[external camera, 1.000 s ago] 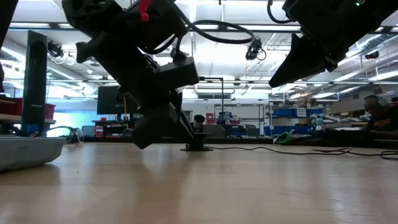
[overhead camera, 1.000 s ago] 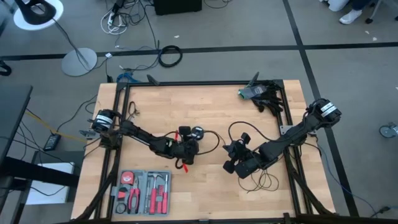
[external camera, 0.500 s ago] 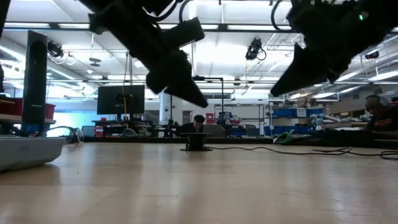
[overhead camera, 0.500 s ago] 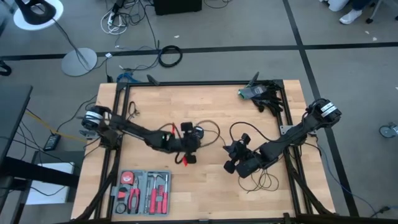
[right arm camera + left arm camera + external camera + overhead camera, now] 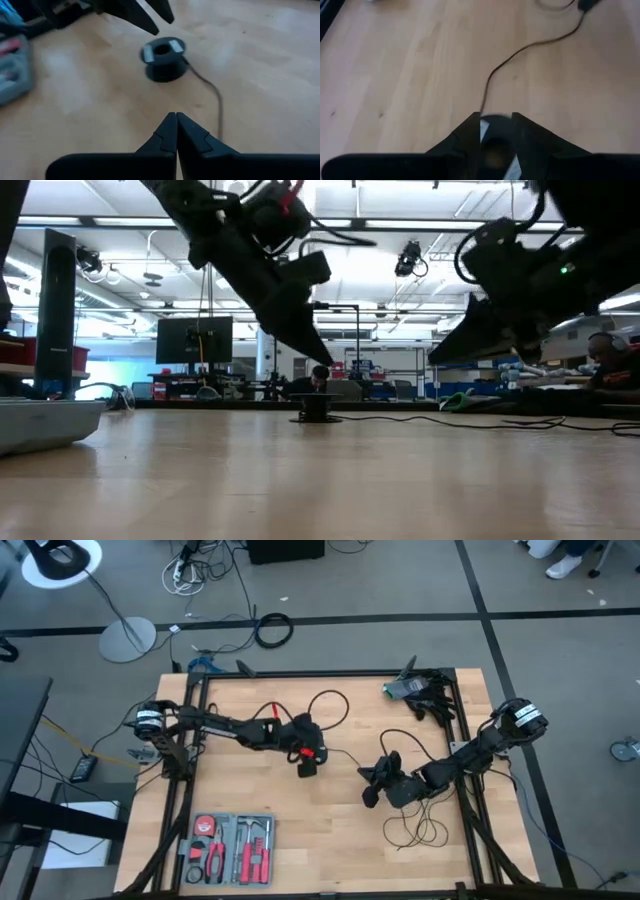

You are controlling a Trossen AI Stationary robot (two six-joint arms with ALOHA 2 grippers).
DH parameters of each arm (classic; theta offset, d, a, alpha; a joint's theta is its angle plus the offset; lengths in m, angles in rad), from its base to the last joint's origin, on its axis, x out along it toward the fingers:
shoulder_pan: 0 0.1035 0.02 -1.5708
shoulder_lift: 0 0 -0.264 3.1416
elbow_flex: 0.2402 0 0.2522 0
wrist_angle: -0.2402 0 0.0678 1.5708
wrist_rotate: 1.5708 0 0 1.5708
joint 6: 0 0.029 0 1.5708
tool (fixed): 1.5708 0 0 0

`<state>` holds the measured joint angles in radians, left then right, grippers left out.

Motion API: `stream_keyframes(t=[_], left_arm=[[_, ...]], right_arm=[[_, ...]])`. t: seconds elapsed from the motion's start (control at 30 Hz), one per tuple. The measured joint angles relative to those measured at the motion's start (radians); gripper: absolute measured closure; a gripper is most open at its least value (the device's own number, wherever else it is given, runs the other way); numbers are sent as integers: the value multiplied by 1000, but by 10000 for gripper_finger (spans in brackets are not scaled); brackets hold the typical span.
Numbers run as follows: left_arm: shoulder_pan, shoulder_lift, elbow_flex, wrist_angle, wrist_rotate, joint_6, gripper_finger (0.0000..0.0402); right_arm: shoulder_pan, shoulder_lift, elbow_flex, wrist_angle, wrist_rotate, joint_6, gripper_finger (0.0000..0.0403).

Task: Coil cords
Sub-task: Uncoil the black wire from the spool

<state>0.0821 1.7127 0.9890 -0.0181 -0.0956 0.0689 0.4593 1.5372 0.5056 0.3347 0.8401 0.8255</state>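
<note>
Toolkit tray (image 5: 228, 848) sits at the table's near edge on the left, holding red-handled pliers. Past it, mid-table, the small round puck (image 5: 162, 52) rests flat on the wood (image 5: 340, 840), its thin black cord (image 5: 405, 755) trailing off in loose loops toward the right. The left gripper (image 5: 307, 762) hangs just over the puck, fingers (image 5: 465, 142) slightly parted to either side, not gripping it. The right gripper (image 5: 368, 798) hovers beside it to the right, raised off the table, fingertips (image 5: 176, 125) pressed together on nothing. Beyond, a green-and-black bundle (image 5: 412, 690) lies in the far right corner.
</note>
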Motion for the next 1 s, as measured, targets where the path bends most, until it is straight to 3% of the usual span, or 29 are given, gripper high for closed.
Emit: stream_keyframes(t=[0.27, 0.47, 0.63, 1.0], left_arm=[[68, 7, 0, -20, 0, 56, 286], [74, 7, 0, -16, -68, 58, 286], [74, 7, 0, -30, -47, 8, 282], [68, 7, 0, -125, -37, 9, 201]], right_arm=[[-132, 0, 0, 30, -103, -212, 401], [-221, 0, 0, 44, -108, -276, 401], [-272, 0, 0, 47, -110, -304, 392], [-317, -1, 0, 69, -127, -331, 354]])
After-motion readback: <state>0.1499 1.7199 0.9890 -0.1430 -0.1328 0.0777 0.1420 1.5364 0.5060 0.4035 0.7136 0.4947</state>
